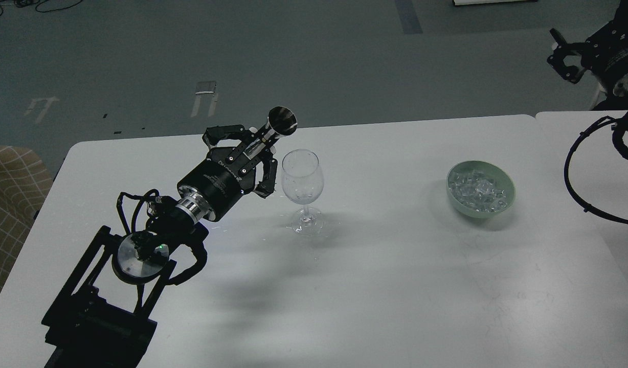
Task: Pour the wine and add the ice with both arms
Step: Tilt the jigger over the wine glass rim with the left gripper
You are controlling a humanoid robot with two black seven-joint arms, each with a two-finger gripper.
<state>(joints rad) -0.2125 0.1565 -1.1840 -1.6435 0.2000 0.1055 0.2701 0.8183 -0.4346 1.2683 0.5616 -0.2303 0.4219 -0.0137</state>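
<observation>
Your left pincer (pixel 252 153), angled up-right, grips a shiny metal funnel-mouthed jigger (pixel 275 128) just left of the clear stemmed wine glass (pixel 302 189); right pincer (pixel 567 61) state: open and empty.

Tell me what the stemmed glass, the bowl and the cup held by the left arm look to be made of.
Wine glass: clear glass, see-through with glints. Bowl: pale green, smooth, likely glazed ceramic or plastic. Measuring cup in the left gripper: polished metal, mirror-like reflections.

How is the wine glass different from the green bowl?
The wine glass is tall, stemmed and clear; the green bowl is low, wide and opaque. The glass looks empty, while the bowl holds ice. The glass stands beside the left gripper; the bowl sits apart. Both stand upright on the white table.
</observation>
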